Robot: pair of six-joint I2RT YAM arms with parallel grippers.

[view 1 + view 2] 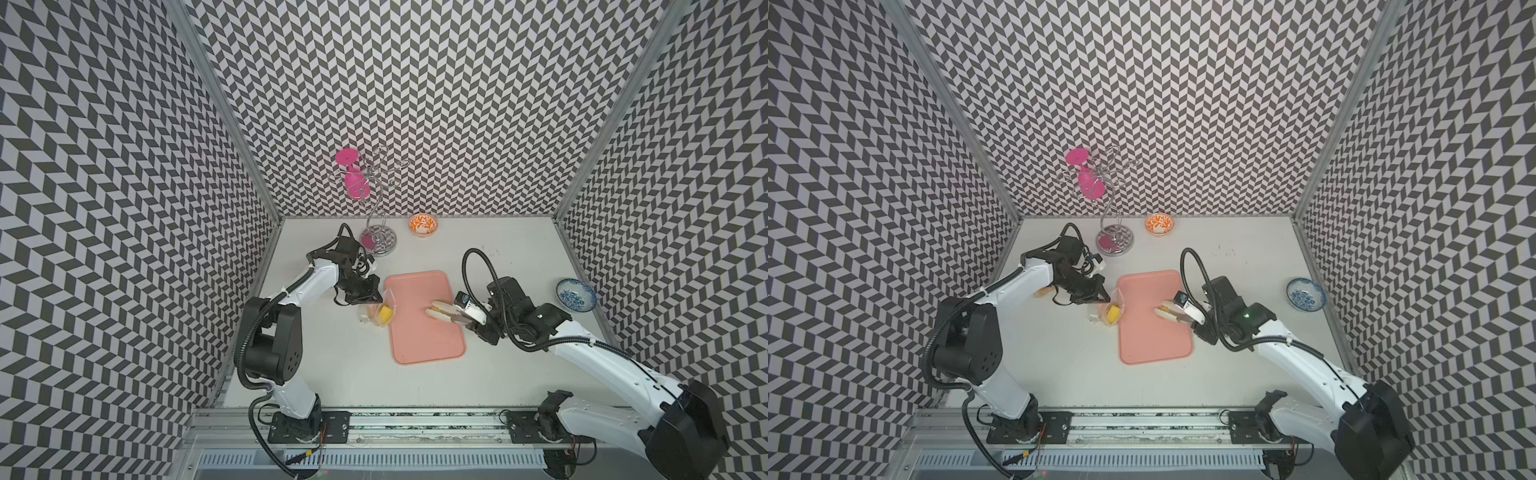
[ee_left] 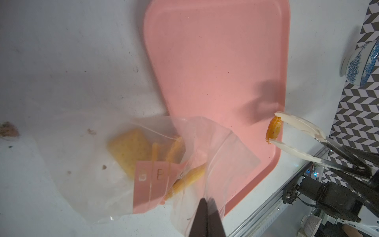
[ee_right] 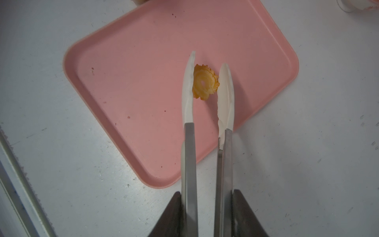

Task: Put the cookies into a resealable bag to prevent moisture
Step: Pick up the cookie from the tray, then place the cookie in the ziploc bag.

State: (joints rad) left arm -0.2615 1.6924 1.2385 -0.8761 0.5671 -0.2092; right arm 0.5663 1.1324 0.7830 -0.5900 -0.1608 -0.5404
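A clear resealable bag [image 2: 98, 164] with a pink label lies on the table beside the pink tray [image 2: 215, 61], and several yellow cookies [image 2: 129, 149] are inside it. My left gripper [image 2: 206, 207] is shut on the bag's open edge, in both top views too [image 1: 372, 297] [image 1: 1104, 297]. My right gripper [image 3: 207, 197] is shut on the metal handles of white-tipped tongs [image 3: 189, 143]. The tongs pinch a round swirl cookie [image 3: 205, 82] above the tray's right part [image 1: 432, 309]. The same cookie [image 2: 273, 130] shows on edge in the left wrist view.
A blue patterned bowl [image 1: 575, 294] stands at the right table edge. An orange patterned bowl [image 1: 423, 225] sits at the back. A wire stand [image 1: 378, 241] with a pink goblet [image 1: 353, 178] hanging on it rises behind my left arm.
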